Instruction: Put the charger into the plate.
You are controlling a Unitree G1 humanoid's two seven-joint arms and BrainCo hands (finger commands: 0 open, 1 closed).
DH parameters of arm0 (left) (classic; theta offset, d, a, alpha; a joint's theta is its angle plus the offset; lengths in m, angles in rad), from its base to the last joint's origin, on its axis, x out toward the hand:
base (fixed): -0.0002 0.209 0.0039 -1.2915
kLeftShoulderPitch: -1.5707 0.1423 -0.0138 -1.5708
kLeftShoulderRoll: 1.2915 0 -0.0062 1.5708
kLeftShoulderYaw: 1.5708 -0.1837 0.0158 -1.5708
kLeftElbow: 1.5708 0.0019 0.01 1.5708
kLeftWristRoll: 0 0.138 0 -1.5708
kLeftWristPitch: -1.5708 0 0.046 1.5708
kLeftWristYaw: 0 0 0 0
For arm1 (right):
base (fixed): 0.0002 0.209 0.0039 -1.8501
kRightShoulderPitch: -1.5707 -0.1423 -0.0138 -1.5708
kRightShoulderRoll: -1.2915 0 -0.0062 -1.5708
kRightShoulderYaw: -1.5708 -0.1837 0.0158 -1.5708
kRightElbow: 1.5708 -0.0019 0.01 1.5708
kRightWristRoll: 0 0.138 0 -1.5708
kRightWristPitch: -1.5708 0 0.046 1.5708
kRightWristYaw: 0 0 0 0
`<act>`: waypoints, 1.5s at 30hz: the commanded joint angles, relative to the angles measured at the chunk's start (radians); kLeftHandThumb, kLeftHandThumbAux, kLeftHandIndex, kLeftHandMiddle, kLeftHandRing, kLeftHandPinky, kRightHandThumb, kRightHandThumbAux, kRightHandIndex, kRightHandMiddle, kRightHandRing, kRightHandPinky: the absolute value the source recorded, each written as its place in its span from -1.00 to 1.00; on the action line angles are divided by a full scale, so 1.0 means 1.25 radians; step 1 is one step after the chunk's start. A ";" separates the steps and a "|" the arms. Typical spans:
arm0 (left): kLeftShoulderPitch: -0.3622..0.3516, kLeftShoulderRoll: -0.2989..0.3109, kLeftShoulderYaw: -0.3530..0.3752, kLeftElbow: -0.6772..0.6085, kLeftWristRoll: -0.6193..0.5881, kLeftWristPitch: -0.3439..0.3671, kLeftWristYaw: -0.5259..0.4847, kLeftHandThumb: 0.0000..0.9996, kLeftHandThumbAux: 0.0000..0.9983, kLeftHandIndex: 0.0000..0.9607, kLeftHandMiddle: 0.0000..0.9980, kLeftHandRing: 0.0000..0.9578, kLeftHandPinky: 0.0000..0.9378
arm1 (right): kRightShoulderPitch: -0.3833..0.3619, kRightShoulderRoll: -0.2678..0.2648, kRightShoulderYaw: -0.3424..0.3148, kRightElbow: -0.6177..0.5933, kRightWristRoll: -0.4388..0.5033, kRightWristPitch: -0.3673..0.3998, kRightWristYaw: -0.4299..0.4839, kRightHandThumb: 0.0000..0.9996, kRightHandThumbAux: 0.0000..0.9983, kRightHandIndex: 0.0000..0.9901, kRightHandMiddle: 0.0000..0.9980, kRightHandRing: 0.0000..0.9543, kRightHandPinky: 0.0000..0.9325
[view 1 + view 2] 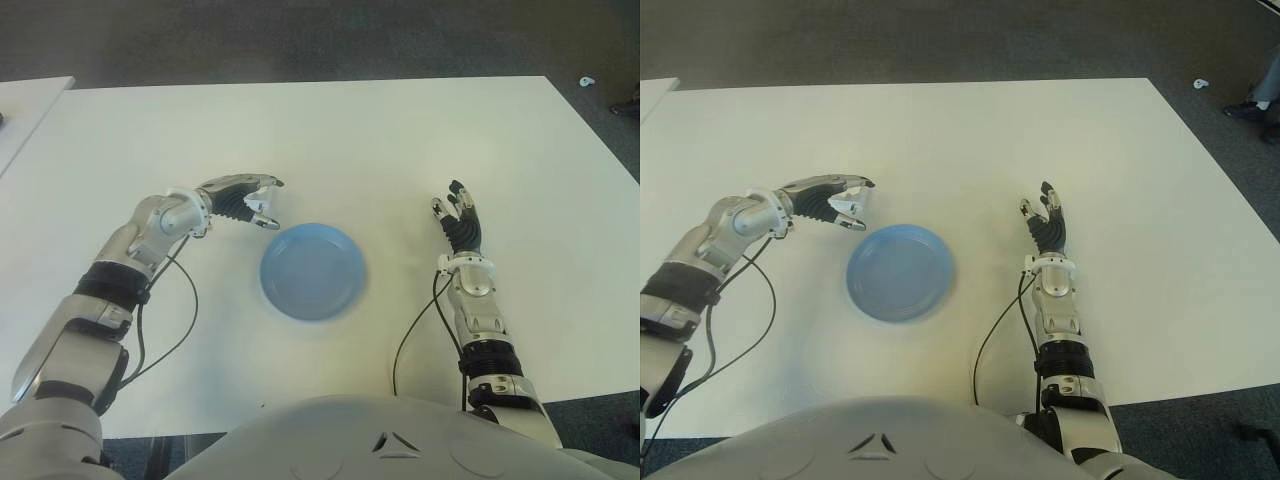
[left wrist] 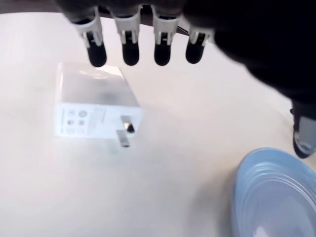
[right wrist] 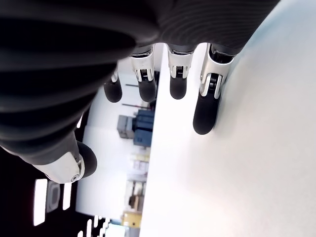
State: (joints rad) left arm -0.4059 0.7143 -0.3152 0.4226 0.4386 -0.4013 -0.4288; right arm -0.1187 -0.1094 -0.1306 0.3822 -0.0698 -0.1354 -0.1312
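The left hand (image 1: 245, 200) hovers over the table (image 1: 330, 130), left of centre in the left eye view, just up and left of the blue plate (image 1: 312, 271). In its own wrist view the four fingertips (image 2: 130, 53) hang in a row, extended and a little bent, and they close on nothing. The white charger (image 2: 94, 107) lies on the table below them, near the upper left of that picture, with its two metal prongs (image 2: 124, 131) pointing toward the plate. It is not yet lifted, and it is outside the plate, which shows at the lower right corner of that picture. In the eye views the charger is almost hidden under the hand; only a white bit shows at the fingertips.

The right hand (image 1: 459, 222) shows to the right of the plate, well apart from it, fingers loose and holding nothing.

I think the risk is in the grasp. The charger is a smooth block lying flat, so fingers coming down on top may only push it along the table, or pinch one edge so that it turns and slips out. If it is carried with a weak hold, it may drop before the rim, or hit the rim and shift the light plate.
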 commanded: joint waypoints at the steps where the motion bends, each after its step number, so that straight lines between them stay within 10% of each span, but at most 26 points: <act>1: 0.036 0.019 0.020 -0.037 -0.019 0.009 -0.031 -1.00 -0.09 -1.00 -1.00 -1.00 -1.00 | 0.022 0.008 0.000 0.010 0.007 0.039 -0.002 -0.95 0.18 -0.99 -0.93 -0.95 -0.96; 35: 0.167 0.069 0.113 -0.194 -0.107 -0.033 -0.097 -0.99 -0.21 -1.00 -1.00 -1.00 -1.00 | 0.016 -0.001 -0.005 0.013 0.006 0.057 0.004 -0.93 0.18 -1.00 -0.94 -0.96 -0.97; 45: 0.085 0.026 0.086 -0.048 0.114 -0.116 0.173 -0.78 -0.20 -1.00 -1.00 -1.00 -0.97 | 0.010 -0.006 -0.002 0.028 0.009 0.041 0.015 -0.93 0.17 -1.00 -0.96 -0.98 -0.95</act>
State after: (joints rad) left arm -0.2432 0.7803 -0.1740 0.2591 0.4729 -0.5288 -0.3311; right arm -0.1257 -0.1224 -0.1345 0.3786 -0.0704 -0.1065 -0.1207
